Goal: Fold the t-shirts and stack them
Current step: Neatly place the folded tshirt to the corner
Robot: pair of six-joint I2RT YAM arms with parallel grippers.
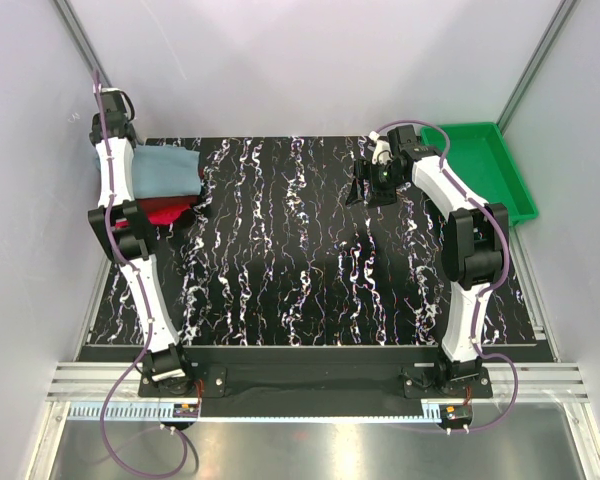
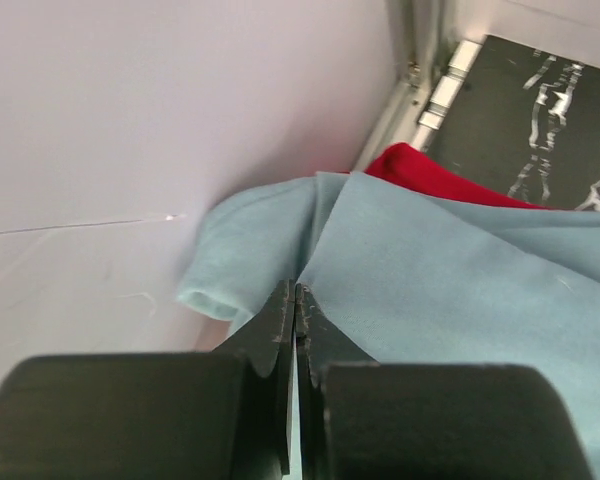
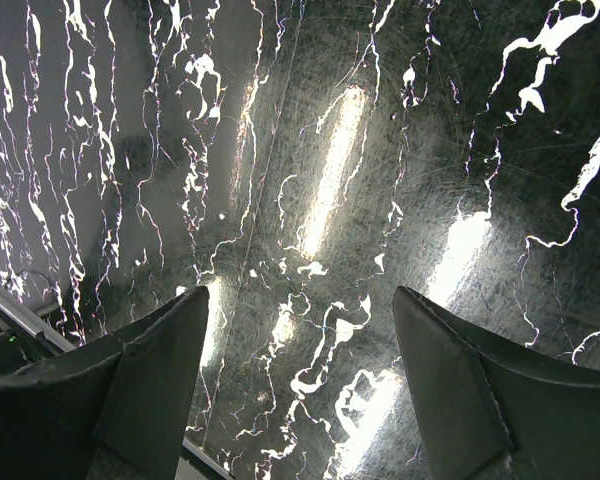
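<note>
Tabletop: the black marbled table (image 1: pixel 300 290) lies bare across its near half, both arms reaching far from their bases.
Red t-shirt: (image 1: pixel 165 211) sits at the far-left edge, mostly covered, with only a red rim showing.
Right gripper: (image 3: pixel 298 300) hangs over bare table at far right of centre, jaws spread wide and holding nothing.
Grey-blue t-shirt: (image 1: pixel 168 168) is draped on top of the red one in the far-left corner.
Left gripper: (image 2: pixel 296 290) is pressed shut, its tips nipping a crease of the grey-blue shirt beside a sleeve.
Key relation: the cloth runs rightward from the left claw toward table centre. The left arm is on it, the right well apart.
Green tray: (image 1: pixel 528 205) sits at far right.
</note>
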